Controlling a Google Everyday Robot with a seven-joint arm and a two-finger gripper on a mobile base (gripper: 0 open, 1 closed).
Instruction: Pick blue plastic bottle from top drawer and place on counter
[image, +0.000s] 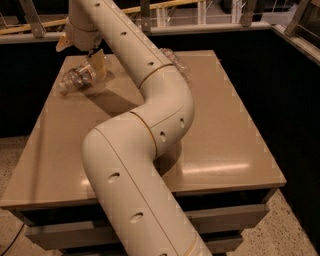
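The blue plastic bottle (76, 80), clear and ribbed, lies on its side on the counter (225, 130) near the far left corner. My gripper (94, 61) hangs at the end of the long cream arm, just above and to the right of the bottle, close to it. Whether it touches the bottle is unclear. The top drawer (235, 213) shows as a pale front under the counter's near edge.
A second clear plastic object (176, 61) lies on the far side of the counter, partly hidden behind the arm. The arm's big elbow (165, 115) crosses the counter's middle. Dark railings and a wall stand behind; speckled floor lies on both sides.
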